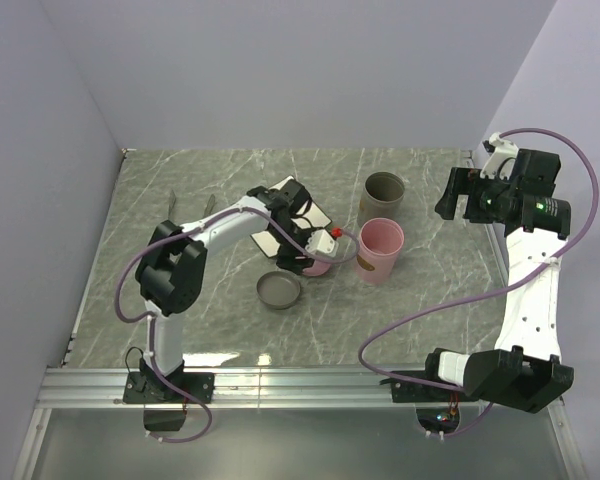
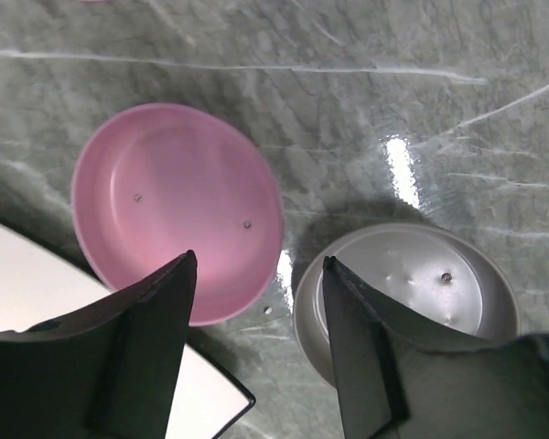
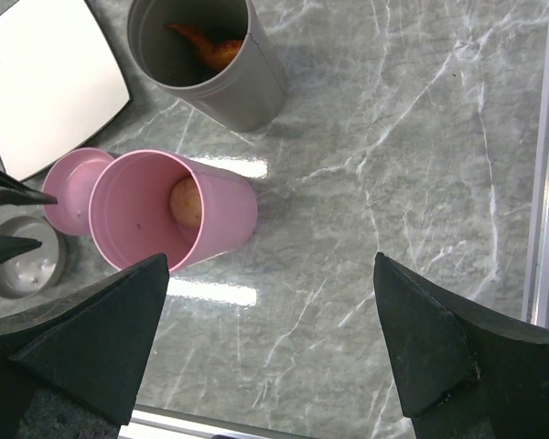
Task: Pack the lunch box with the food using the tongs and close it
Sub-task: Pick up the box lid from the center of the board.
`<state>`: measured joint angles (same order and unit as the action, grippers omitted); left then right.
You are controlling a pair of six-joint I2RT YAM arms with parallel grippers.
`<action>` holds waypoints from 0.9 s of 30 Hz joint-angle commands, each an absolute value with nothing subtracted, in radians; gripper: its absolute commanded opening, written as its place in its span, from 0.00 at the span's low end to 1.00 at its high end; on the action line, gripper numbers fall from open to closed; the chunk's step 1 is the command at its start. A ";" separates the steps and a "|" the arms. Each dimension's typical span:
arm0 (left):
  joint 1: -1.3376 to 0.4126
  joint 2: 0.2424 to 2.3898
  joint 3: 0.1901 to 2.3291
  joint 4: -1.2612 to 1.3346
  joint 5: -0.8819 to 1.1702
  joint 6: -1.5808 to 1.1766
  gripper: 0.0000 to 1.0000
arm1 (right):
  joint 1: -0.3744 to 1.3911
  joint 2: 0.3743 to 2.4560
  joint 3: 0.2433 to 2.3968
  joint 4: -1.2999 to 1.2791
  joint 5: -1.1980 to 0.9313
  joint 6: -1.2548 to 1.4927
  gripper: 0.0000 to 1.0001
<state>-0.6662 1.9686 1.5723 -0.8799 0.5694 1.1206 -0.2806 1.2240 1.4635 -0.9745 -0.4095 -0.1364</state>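
Observation:
The lunch box is two round cups: a pink one [image 1: 380,250] and a grey one [image 1: 383,195]. Food lies inside: a pale ball [image 3: 187,202] in the pink cup [image 3: 165,215], an orange-brown piece [image 3: 210,46] in the grey cup [image 3: 206,64]. My left gripper [image 2: 256,261] hangs open and empty over the table, between a pink lid [image 2: 178,210] and a grey lid [image 2: 421,283]. My right gripper [image 3: 270,261] stands wide open, high at the right, holding nothing. The thin tongs [image 1: 209,206] lie at the back left, behind the left arm.
A white square plate [image 1: 320,215] lies under the left arm, its corner [image 2: 210,393] below the left finger. The pink lid [image 1: 318,266] and grey lid [image 1: 279,291] lie flat side by side. A metal rail [image 1: 280,385] runs along the near edge.

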 commanded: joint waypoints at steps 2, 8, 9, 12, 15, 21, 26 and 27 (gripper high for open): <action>-0.684 1.991 1.595 -0.910 0.565 1.189 0.60 | -0.295 1.216 1.462 -0.965 -0.420 -0.141 1.00; -0.692 2.008 1.562 -0.851 0.525 1.164 0.53 | -0.298 1.220 1.466 -0.963 -0.423 -0.138 1.00; -0.692 2.019 1.566 -0.850 0.520 1.161 0.52 | -0.298 1.223 1.468 -0.966 -0.423 -0.138 1.00; -0.693 2.031 1.571 -0.839 0.518 1.151 0.49 | -0.299 1.224 1.474 -0.966 -0.425 -0.138 1.00; -0.696 2.037 1.571 -0.834 0.517 1.147 0.44 | -0.301 1.227 1.480 -0.971 -0.426 -0.138 1.00; -0.703 2.045 1.578 -0.844 0.508 1.150 0.32 | -0.301 1.235 1.494 -0.974 -0.428 -0.137 1.00; -0.715 2.042 1.560 -0.833 0.494 1.138 0.29 | -0.302 1.239 1.499 -0.979 -0.430 -0.138 1.00; -0.718 2.043 1.556 -0.833 0.486 1.140 0.27 | -0.302 1.241 1.500 -0.977 -0.431 -0.138 1.00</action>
<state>-0.7033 2.0403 1.5650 -0.8486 0.4915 1.1362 -0.2928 1.2377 1.4639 -0.9749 -0.4133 -0.1360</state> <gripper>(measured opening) 0.282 0.996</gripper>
